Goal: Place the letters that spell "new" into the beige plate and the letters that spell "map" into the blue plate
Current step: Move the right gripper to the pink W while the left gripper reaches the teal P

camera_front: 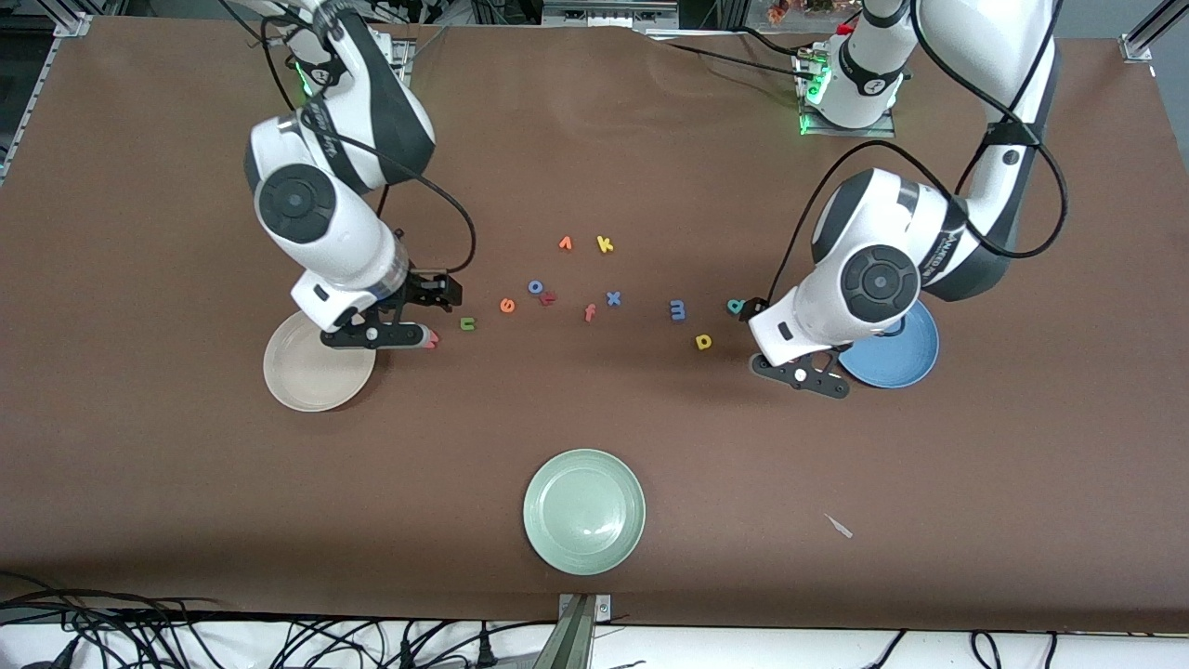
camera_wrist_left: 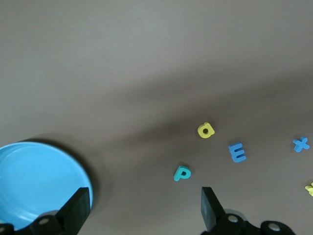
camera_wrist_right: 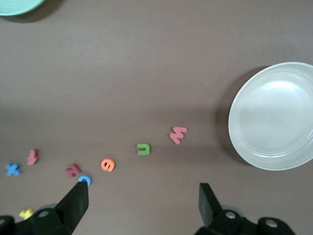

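Observation:
The green "n" (camera_front: 468,323) (camera_wrist_right: 144,149), orange "e" (camera_front: 507,305) (camera_wrist_right: 107,165) and pinkish-red "w" (camera_front: 432,342) (camera_wrist_right: 178,134) lie in a row beside the beige plate (camera_front: 311,383) (camera_wrist_right: 274,117). My right gripper (camera_front: 376,336) (camera_wrist_right: 142,205) hangs open and holds nothing, over the table between that plate and the "w". The blue "m" (camera_front: 678,309) (camera_wrist_left: 237,152), teal "p" (camera_front: 736,306) (camera_wrist_left: 182,173) and yellow "a" (camera_front: 703,342) (camera_wrist_left: 205,130) lie near the blue plate (camera_front: 906,364) (camera_wrist_left: 34,181). My left gripper (camera_front: 801,375) (camera_wrist_left: 144,210) is open and holds nothing, beside the blue plate.
A pale green plate (camera_front: 583,511) sits nearest the front camera. Mid-table lie an orange "v" (camera_front: 566,243), yellow "k" (camera_front: 605,244), blue "x" (camera_front: 613,298), pinkish "f" (camera_front: 589,313), a blue ring letter (camera_front: 536,286) and a dark red letter (camera_front: 549,298). A pale scrap (camera_front: 839,526) lies toward the left arm's end.

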Tool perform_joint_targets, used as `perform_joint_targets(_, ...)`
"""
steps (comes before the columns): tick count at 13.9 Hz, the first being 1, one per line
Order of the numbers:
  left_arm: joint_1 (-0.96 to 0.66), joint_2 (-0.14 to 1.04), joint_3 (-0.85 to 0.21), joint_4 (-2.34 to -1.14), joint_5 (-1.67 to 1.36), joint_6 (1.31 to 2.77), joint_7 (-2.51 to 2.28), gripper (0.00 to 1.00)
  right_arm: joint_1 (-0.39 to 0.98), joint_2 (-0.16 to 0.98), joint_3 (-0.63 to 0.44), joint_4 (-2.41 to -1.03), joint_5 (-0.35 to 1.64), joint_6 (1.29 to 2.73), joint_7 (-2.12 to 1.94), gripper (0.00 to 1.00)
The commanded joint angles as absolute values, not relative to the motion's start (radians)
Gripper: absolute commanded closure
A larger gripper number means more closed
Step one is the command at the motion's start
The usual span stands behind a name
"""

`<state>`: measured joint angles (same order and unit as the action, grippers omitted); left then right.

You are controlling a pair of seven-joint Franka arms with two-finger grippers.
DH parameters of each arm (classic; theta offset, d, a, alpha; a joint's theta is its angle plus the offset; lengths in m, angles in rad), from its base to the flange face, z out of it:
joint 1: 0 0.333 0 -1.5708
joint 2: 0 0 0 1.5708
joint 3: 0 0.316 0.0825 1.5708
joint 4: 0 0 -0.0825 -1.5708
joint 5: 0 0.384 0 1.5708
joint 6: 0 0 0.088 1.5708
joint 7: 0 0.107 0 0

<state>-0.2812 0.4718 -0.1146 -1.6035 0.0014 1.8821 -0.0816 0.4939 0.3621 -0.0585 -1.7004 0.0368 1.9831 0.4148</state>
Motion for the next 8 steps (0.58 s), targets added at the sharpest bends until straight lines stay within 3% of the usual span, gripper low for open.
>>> perform_joint_targets(1, -0.267, 0.413, -0.146, -1.759, -0.008, 2.015, -0.048, 0.0, 0.499, 0.382, -0.069, -1.748, 0.015, 2.063, 0.445, 0.0)
perform_joint_targets(3, -0.281, 0.417, -0.147, -1.831, 0.0, 2.101, -0.048, 0.0, 0.499, 0.379, -0.069, -1.848, 0.015, 2.213, 0.445, 0.0)
perform_joint_targets(8, -0.288, 0.402, -0.212, -2.018, 0.003, 2.279, -0.034, 0.0, 0.492, 0.38, -0.084, -1.957, 0.026, 2.337, 0.446, 0.0)
